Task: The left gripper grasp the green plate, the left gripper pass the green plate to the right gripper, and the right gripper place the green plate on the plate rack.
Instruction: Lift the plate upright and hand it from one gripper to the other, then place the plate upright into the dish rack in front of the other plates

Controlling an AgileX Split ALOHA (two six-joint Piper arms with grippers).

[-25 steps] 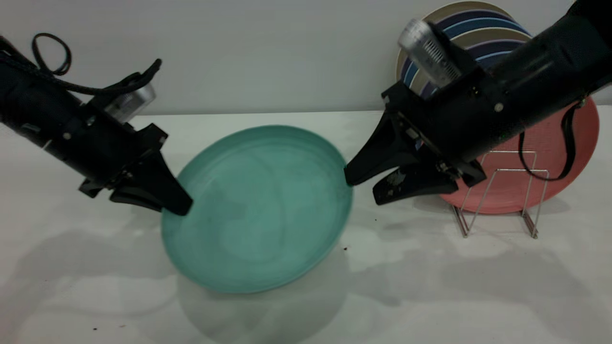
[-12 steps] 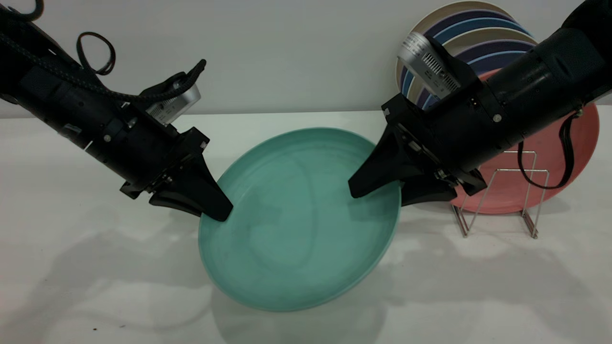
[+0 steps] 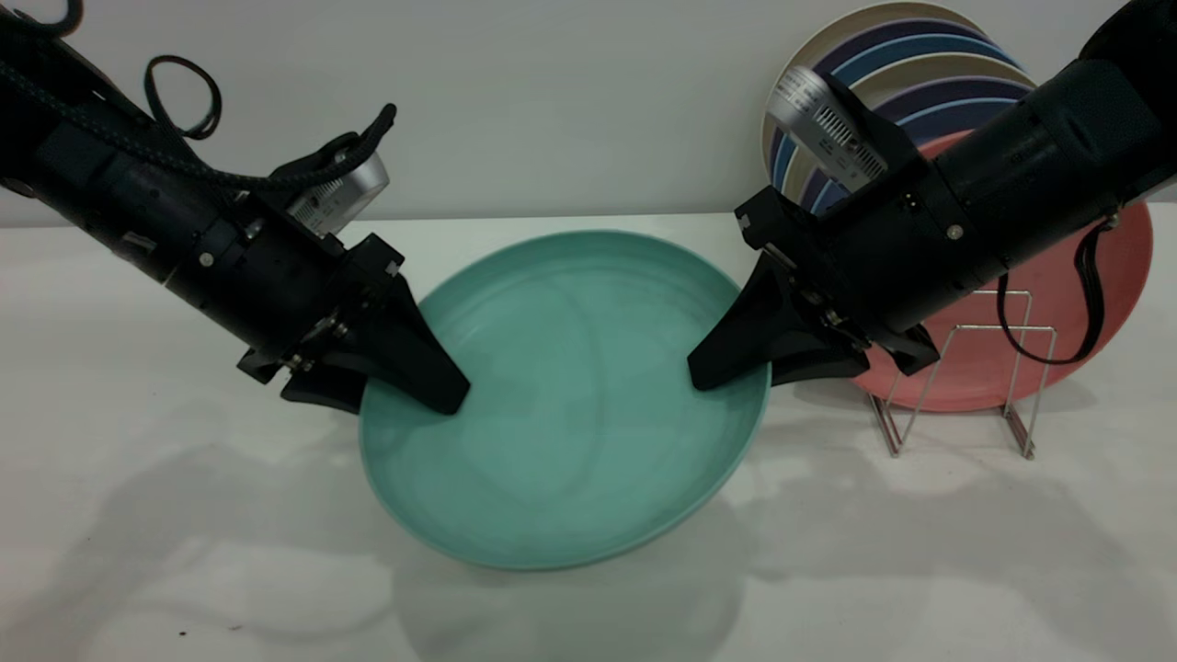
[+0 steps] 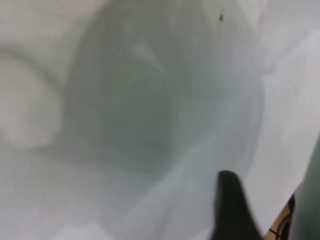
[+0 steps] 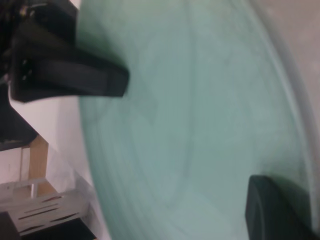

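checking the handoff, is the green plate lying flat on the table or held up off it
Held up, tilted. The green plate hangs between the left gripper and right gripper, the right closing on its rim, the left opening to release the opposite one, its shadow on the table below.

green plate (image 3: 570,405) has shifted toward the plate rack (image 3: 956,377) over the last second. right tool (image 3: 736,372), earlier just off its rim, now grips that rim; left tool (image 3: 405,395) has followed it.

Green plate (image 3: 570,405) — tilted, held aloft.
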